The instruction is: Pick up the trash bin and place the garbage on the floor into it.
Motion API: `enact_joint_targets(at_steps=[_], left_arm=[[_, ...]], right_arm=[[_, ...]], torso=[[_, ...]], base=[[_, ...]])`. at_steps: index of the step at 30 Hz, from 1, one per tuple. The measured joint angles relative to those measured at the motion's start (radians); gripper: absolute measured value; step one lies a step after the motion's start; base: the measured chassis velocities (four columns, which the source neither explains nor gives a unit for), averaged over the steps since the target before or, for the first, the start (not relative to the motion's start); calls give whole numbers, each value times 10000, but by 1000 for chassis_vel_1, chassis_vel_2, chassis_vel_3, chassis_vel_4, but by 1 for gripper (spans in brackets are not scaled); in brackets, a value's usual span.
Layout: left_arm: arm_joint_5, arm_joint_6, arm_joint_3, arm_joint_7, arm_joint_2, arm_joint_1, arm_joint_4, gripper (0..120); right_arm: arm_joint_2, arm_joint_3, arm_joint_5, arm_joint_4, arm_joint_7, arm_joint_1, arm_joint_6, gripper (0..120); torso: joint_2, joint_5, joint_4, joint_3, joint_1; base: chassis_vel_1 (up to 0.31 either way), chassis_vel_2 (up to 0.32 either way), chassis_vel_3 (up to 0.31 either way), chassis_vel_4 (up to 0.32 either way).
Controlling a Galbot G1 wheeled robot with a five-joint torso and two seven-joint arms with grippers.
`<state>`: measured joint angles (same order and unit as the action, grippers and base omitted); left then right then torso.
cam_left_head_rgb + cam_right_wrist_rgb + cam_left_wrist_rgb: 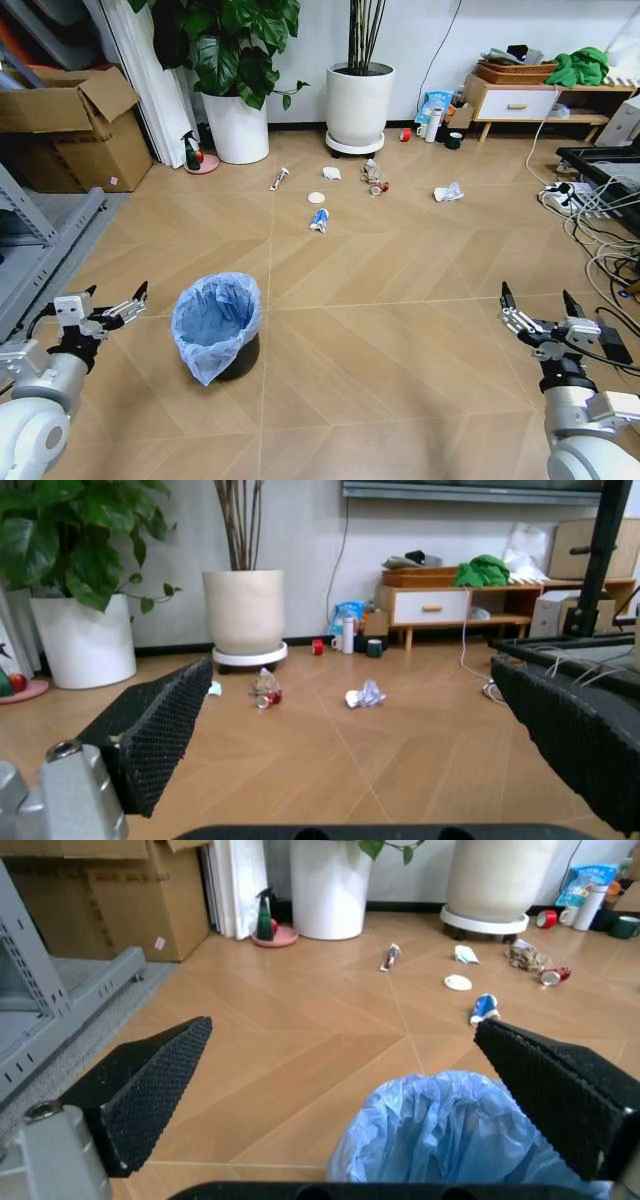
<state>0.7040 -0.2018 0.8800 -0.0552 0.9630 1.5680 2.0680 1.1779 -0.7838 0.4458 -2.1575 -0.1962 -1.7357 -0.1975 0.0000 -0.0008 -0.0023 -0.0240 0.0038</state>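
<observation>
The trash bin (215, 325), black with a light-blue bag over its rim, stands upright on the floor (380, 340) just right of my open left gripper (114, 296). In the left wrist view the trash bin (450, 1140) sits below and beside the open left gripper (342, 1027). My right gripper (536, 296) hovers open and empty at the right. The garbage lies farther ahead: a tube (278, 179), white disc (316, 198), blue-white wrapper (319, 220), red can (379, 187) and tissue (447, 192). In the right wrist view the tissue (365, 696) lies beyond the right gripper (350, 667).
Two big white plant pots (358, 104) stand at the back wall. Cardboard boxes (70, 130) and a grey rack (40, 250) are on the left. Cables (600, 230) cover the floor at the right. A low cabinet (520, 100) has a bottle, tape and cup beside it.
</observation>
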Motion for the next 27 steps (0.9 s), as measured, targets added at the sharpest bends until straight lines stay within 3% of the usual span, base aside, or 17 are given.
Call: enact_joint_targets(at_steps=[13, 18, 27], left_arm=[[242, -202, -56, 101, 2, -39, 1, 100], [638, -420, -475, -19, -186, -332, -285, 100], [2089, -1609, -1808, -1425, -495, -844, -919, 100]], right_arm=[[252, 56, -129, 22, 149, -49, -65, 100], [358, -195, -128, -103, 196, -278, -100, 100], [231, 21, -91, -205, 241, -166, -124, 100]], torso=[[0, 2, 2, 0, 0], [0, -3, -2, 0, 0], [0, 4, 2, 0, 0]], base=[[0, 0, 0, 0], [0, 0, 0, 0], [0, 0, 0, 0]])
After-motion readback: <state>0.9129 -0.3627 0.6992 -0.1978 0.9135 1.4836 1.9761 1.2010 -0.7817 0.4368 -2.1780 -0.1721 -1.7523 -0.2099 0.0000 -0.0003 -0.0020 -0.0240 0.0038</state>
